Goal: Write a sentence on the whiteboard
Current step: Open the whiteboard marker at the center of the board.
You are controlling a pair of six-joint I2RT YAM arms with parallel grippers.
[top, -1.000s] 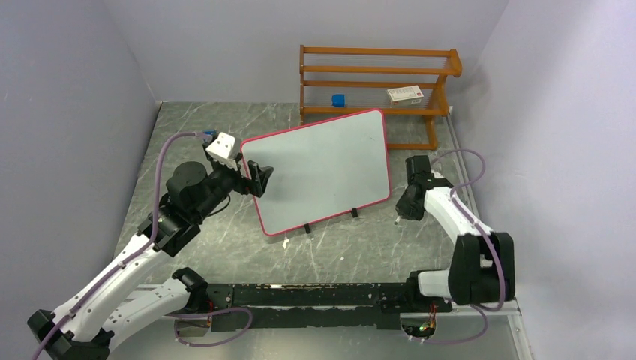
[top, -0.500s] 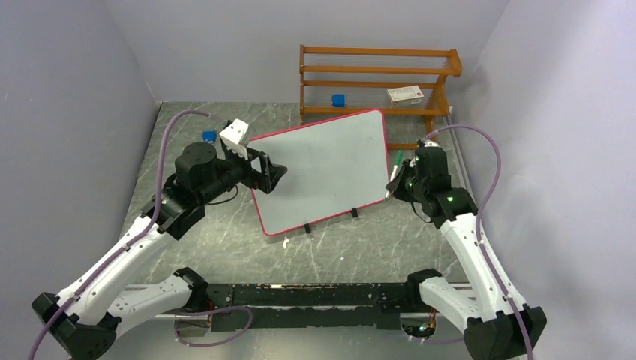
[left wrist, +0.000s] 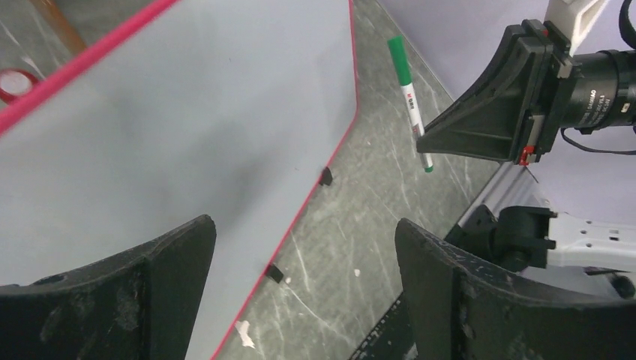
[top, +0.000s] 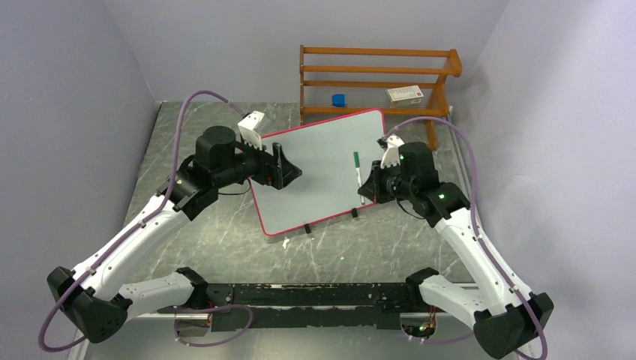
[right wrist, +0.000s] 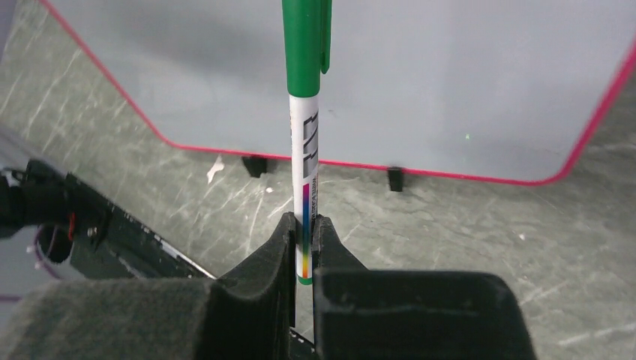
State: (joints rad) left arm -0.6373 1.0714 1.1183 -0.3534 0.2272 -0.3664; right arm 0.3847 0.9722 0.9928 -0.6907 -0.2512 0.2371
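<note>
The whiteboard (top: 322, 161), white with a thin pink-red frame and small black feet, lies skewed on the table, its face blank. My left gripper (top: 291, 171) hovers open over the board's left part, nothing between its fingers; in the left wrist view the left gripper (left wrist: 304, 229) straddles the near red edge of the whiteboard (left wrist: 187, 112). My right gripper (top: 365, 189) is shut on the lower end of a green-capped marker (top: 358, 169) above the board's right part. In the right wrist view the marker (right wrist: 304, 112) sticks up from the right gripper (right wrist: 304, 225), cap on.
A wooden rack (top: 375, 82) stands at the back with a blue item (top: 338, 99) and a white box (top: 405, 94) on it. A red tape roll (left wrist: 11, 82) lies past the board's far edge. A black rail (top: 300, 292) runs along the table's near edge.
My left arm swung right, bringing its open gripper over the board's left part. My right arm rose from beside the board's right edge and carried the marker over the board.
</note>
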